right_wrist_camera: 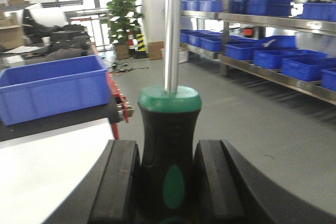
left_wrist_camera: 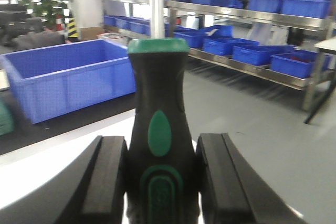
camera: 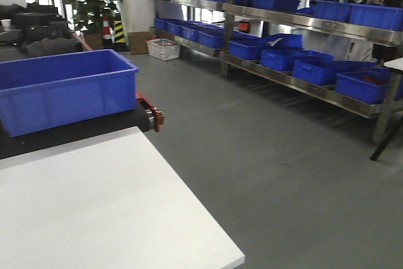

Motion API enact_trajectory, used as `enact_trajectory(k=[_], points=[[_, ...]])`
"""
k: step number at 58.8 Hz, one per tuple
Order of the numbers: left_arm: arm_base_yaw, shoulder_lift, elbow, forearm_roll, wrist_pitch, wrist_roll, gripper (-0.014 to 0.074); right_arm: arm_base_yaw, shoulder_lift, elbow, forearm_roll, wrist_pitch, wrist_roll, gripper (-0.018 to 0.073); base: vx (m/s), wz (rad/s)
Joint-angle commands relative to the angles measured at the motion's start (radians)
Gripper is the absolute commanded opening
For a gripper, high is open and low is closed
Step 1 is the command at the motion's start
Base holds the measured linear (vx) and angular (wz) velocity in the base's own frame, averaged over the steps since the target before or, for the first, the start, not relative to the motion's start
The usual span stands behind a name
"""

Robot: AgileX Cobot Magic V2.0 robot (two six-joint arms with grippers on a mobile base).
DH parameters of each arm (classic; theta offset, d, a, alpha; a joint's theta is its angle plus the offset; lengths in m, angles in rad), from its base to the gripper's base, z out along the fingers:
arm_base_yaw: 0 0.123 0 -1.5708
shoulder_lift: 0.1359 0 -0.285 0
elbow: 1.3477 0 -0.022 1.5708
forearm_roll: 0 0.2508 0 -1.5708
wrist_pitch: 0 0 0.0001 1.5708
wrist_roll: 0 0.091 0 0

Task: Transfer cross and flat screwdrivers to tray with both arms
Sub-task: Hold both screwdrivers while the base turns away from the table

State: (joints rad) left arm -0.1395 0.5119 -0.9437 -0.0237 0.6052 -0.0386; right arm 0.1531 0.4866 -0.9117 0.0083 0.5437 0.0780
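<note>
Squeezing handles between them, left fingers (left_wrist_camera: 107, 182) hold one screwdriver (left_wrist_camera: 157, 129), right fingers (right_wrist_camera: 118, 182) another screwdriver (right_wrist_camera: 168, 145).

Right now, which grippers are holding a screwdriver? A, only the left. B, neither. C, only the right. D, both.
D: in the left wrist view the left gripper is clamped on the black-and-green handle of a screwdriver, and in the right wrist view the right gripper is clamped on a second screwdriver.
</note>
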Motion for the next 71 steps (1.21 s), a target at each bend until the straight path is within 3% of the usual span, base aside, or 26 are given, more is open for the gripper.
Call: enact_trajectory(k=[1,39,71], points=[[-0.004,0.011,-0.028,-0.009,-0.090,-0.009,0.0000,-0.005,0.007,-0.028,-0.008,-0.096,-0.008,-0.0008,-0.12,-0.51],[-0.004,0.010,-0.028,-0.009,-0.091,-0.009,0.0000,-0.005,0.007,-0.028,-0.008,-0.094,-0.008,-0.0008,-0.08,-0.53],[-0.004,0.010,-0.028,-0.009,-0.092,-0.009,0.0000,-0.005,0.003,-0.028,-0.008,-0.087,-0.008,-0.0008,0.12,-0.73]])
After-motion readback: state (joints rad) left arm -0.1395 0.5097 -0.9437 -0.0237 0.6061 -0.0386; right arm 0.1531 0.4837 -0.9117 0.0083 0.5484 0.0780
